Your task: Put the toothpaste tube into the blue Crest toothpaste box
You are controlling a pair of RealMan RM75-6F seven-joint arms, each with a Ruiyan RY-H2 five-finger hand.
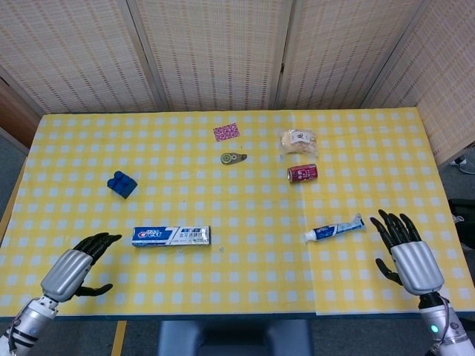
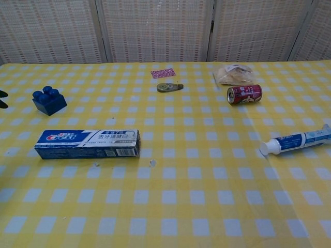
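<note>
A: Where did the toothpaste tube (image 1: 335, 228) lie?
B: On the bench (image 1: 245, 282), just left of the right hand (image 1: 405, 251), well apart from the Crest box (image 1: 171, 236).
A: And the hands?
B: Both empty, fingers (image 1: 389, 226) spread wide. The left hand (image 1: 76, 265) hovered near the box's left end.

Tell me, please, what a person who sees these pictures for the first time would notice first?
Probably the blue Crest toothpaste box lying flat at the front left of the yellow checked table, and the toothpaste tube lying apart at the right. The left hand and right hand hover open near the front corners.
</note>
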